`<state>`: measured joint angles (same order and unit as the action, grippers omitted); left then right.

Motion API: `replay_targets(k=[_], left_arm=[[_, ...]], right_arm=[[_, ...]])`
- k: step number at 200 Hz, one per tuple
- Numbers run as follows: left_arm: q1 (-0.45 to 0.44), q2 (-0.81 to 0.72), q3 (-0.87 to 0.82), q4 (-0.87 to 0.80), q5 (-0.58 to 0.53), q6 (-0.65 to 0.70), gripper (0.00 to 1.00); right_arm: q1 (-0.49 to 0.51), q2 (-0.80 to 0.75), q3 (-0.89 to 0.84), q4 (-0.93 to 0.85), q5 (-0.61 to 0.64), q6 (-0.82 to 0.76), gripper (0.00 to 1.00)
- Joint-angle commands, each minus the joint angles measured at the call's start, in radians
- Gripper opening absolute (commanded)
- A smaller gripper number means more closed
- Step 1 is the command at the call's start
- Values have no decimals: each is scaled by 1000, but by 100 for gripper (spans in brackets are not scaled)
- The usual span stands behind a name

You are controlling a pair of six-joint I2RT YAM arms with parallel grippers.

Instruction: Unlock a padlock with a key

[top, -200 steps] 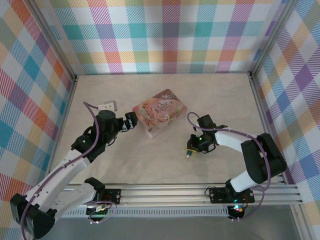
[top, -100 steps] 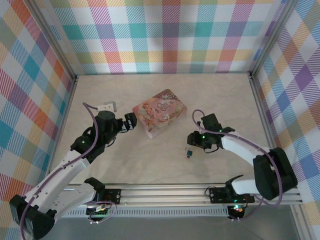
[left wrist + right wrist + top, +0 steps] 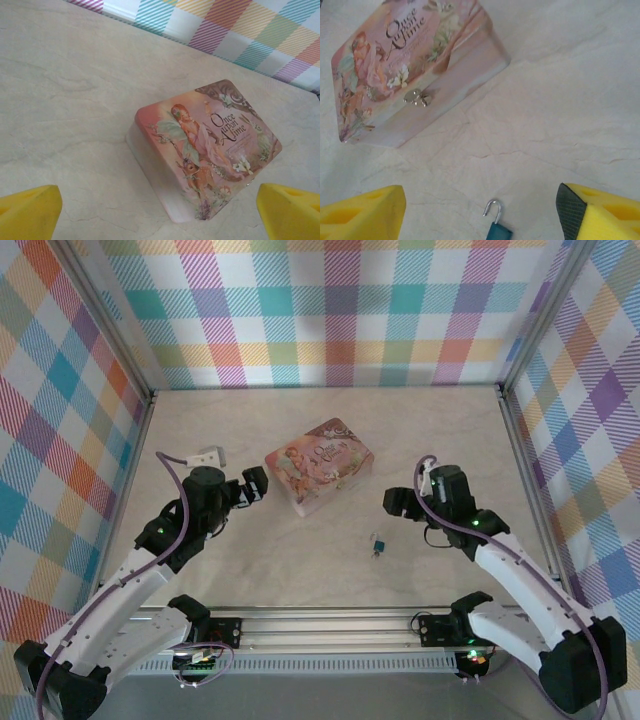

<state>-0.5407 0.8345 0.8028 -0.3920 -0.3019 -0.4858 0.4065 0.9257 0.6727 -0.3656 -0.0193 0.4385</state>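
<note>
In your right wrist view the bottom edge cuts off the padlock [image 3: 497,231], leaving you its shackle and the top of its blue body. From above it is too small to read. The top edge clips the tin [image 3: 395,65]

Pink tin [image 3: 319,467] set on a pale marbled table [image 3: 280,560], with plaid walls [image 3: 330,310] around.
The tin was laid flat and askew near the table's middle, lid shut, printed with a fairy picture and the words "Once upon A time". A small metal clasp [image 3: 418,97] was seen on one long side. An aluminium rail [image 3: 330,620] was fixed along the near edge.
</note>
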Motion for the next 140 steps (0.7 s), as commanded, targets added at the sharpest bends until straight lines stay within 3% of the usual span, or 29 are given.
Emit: replay_targets(k=[1,27,60,92,112,140], left_arm=[[7,-10,-6,-10,-26,-10,99],[7,-9,-1,-21,-37,-7,99],[8,2,-1,-22,-109,4,100],[17,17,-16,25,-269,104,100],[44,12,-70,144,-366,203,100],[137,19,-185,341,-360,299,100]], right_arm=[[-21,-41,46,-1,58,-101,87],[-40,-85,48,18,106,-172,100],[-69,-139,27,52,190,-245,100],[-87,-178,-42,148,314,-317,100],[-106,-182,-100,244,380,-374,100],[-165,-138,-178,374,412,-402,100]])
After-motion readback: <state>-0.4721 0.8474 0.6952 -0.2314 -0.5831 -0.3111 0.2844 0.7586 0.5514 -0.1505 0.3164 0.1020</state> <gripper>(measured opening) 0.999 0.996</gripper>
